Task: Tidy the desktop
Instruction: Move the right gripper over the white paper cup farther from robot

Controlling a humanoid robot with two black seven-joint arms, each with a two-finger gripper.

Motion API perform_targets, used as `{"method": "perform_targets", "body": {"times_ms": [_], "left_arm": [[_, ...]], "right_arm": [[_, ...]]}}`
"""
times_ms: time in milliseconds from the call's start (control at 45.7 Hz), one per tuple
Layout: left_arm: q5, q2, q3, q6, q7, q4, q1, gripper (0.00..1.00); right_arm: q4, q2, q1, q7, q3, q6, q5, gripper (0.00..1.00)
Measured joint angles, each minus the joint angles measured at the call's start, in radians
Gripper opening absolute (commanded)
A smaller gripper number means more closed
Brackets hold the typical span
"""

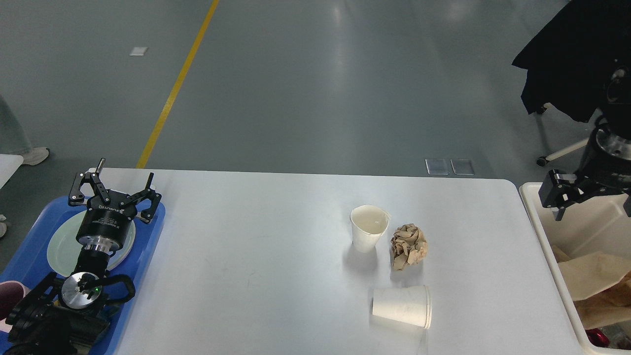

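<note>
from our head view we see the desktop point(276, 256), big and white, right in front of us. on it stand an upright paper cup point(367, 228), a brown paper ball point(408, 246) just beside it, and a tipped cup point(402, 306) lying on its side, its long way running left to right, mouth to the right. our left gripper point(114, 187) hangs over the plate point(61, 246) in the blue tray point(148, 236), fingers spread wide and holding nothing. our right gripper point(586, 195) is up above the cream bin point(535, 207); part of it is cut off, so we cannot tell if it is open. the cups and ball lie to its left and nearer us, so we think the right arm is nearer
</note>
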Motion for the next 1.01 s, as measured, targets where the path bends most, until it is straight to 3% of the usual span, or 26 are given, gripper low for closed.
{"method": "perform_targets", "body": {"times_ms": [219, 394, 591, 766, 1007], "left_arm": [[0.000, 0.000, -0.001, 0.000, 0.000, 0.001, 0.001, 0.96], [0.000, 0.000, -0.001, 0.002, 0.000, 0.002, 0.001, 0.96], [0.000, 0.000, -0.001, 0.003, 0.000, 0.002, 0.001, 0.96], [0.000, 0.000, 0.000, 0.003, 0.000, 0.001, 0.000, 0.97], [0.000, 0.000, 0.000, 0.003, 0.000, 0.001, 0.000, 0.96]], "right_arm": [[0.230, 0.106, 0.246, 0.029, 0.037, -0.007, 0.106, 1.00], [0.274, 0.139, 0.270, 0.145, 0.064, -0.043, 0.129, 1.00], [0.267, 0.138, 0.239, 0.155, 0.072, -0.064, 0.118, 1.00], [0.184, 0.140, 0.139, 0.155, 0.125, -0.141, 0.115, 1.00], [-0.157, 0.208, -0.163, 0.153, 0.253, -0.170, 0.121, 1.00]]}}
